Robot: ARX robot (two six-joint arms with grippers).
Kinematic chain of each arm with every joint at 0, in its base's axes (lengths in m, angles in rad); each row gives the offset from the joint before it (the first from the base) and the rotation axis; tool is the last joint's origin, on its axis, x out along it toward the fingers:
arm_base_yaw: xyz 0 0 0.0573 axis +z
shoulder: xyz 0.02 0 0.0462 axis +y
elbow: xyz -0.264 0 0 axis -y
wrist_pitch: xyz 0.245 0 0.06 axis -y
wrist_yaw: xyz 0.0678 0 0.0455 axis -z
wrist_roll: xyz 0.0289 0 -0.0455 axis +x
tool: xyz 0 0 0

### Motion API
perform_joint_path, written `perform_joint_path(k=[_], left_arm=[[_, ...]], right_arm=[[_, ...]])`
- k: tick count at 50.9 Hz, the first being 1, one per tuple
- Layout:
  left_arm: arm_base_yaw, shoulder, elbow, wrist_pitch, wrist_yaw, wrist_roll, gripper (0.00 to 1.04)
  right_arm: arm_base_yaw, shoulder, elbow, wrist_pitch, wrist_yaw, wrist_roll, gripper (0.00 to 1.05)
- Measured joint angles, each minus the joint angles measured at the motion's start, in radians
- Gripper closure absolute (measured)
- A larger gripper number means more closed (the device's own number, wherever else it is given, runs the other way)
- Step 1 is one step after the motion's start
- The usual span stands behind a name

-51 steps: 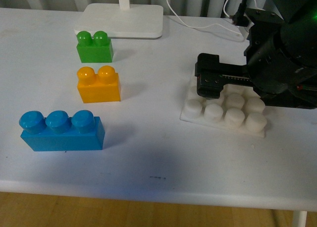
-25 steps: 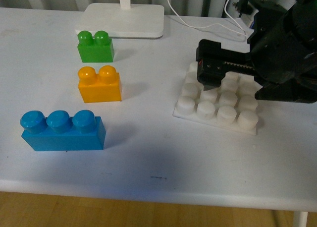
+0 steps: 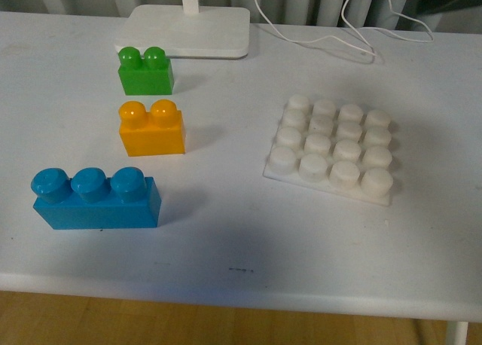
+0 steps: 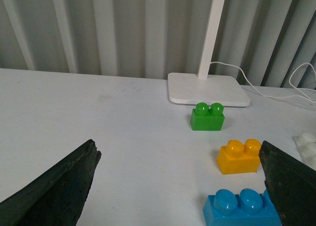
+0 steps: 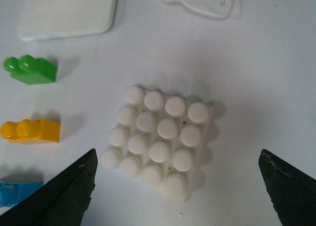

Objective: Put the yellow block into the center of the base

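A smooth white tabletop (image 3: 226, 239) spans the scene, with pale wood floor (image 3: 188, 322) below its near edge and a grey ribbed wall (image 4: 123, 28) behind. On its left stand, near to far, a long blue plastic three-stud brick (image 3: 96, 198), the yellow block (image 3: 151, 128), a green plastic two-stud brick (image 3: 145, 70) and a flat white lamp foot (image 3: 184, 30).

The yellow block, glossy yellow-orange plastic with two rounded studs, sits upright, well apart from the base (image 3: 331, 145), a flat square white sixteen-stud plate lying right of centre.

The left gripper (image 4: 177, 147) and right gripper (image 5: 177, 157) both hang with jaws spread wide.
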Motion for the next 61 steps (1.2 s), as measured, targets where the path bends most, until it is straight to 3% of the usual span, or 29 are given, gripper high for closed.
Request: perform_joint_path(k=[9,19,28,33,37,49,53,61], left_arm=[[0.000,0.000,0.000,0.000,0.000,0.000,0.06],[0.000,0.000,0.000,0.000,0.000,0.000,0.06],[0.000,0.000,0.000,0.000,0.000,0.000,0.06],[0.000,0.000,0.000,0.000,-0.001,0.000,0.06],[0.000,0.000,0.000,0.000,0.000,0.000,0.06],[0.000,0.000,0.000,0.000,0.000,0.000,0.06],[0.000,0.000,0.000,0.000,0.000,0.000,0.06],[0.000,0.000,0.000,0.000,0.000,0.000,0.06]], right_arm=[[-0.123,-0.320,-0.196,0.111,-0.067,-0.046,0.09],[-0.351,-0.673,-0.410,0.105,-0.221,-0.061,0.09],[-0.426,-0.877,-0.502,0.102,-0.238,-0.063,0.09],[-0.378,-0.941,-0.613,0.332,-0.061,-0.186,0.29],[-0.296,-0.979,-0.658,0.358,0.058,-0.235,0.45],[-0.249,-1.038,-0.725,0.362,0.072,-0.266,0.82],[-0.249,-1.066,-0.749,0.362,0.073,-0.270,1.02],[-0.249,-1.111,-0.777,0.352,0.073,-0.272,1.04]])
